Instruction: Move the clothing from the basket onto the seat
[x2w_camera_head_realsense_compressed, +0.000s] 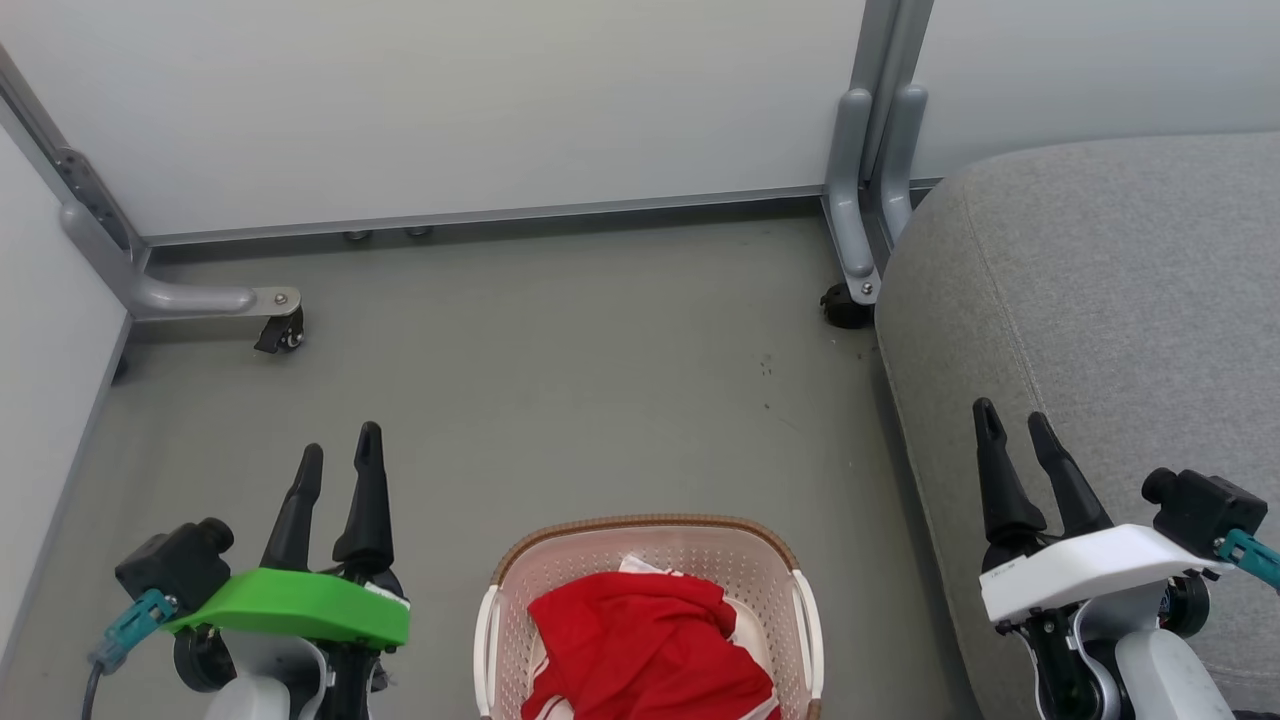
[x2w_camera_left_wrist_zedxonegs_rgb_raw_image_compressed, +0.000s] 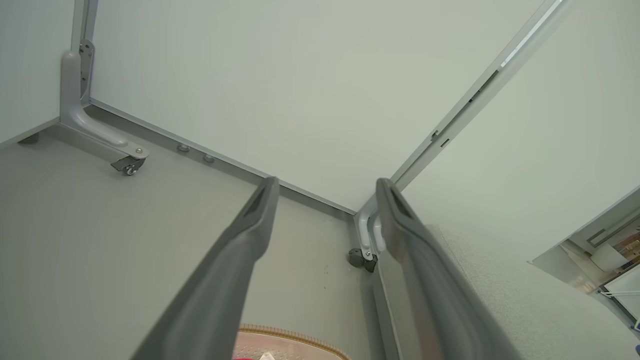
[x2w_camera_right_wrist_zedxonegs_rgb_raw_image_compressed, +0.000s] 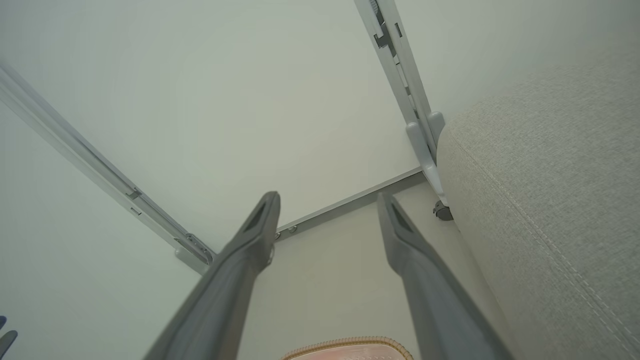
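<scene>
Looking down, I find the laundry basket on the grey floor straight ahead of me, between my two arms, its near part cut off by the bottom of the head view. The red garment lies crumpled inside it, covering most of the bottom, with a strip of white trim and a white scrap showing at its far edge. Both my pincers are apart from it.

My left pincer hangs to the left of the basket, well apart from it. Its fingers point away from me and stand wide open with nothing between them, and a green cover sits behind them. In the left wrist view the two fingers frame bare floor, with the basket's brown woven rim at the bottom edge.

My right pincer is likewise spread open and empty, ahead of a white cover. In the head view it shows against the left edge of the seat cushion, the light grey upholstered one that takes up the right side, with a stitched seam running over it. The cushion stands beside the basket, a strip of floor between them. Its far rounded corner sits just beside a grey partition foot with a black caster. Pale partition panels close the space at the back and on the left.
</scene>
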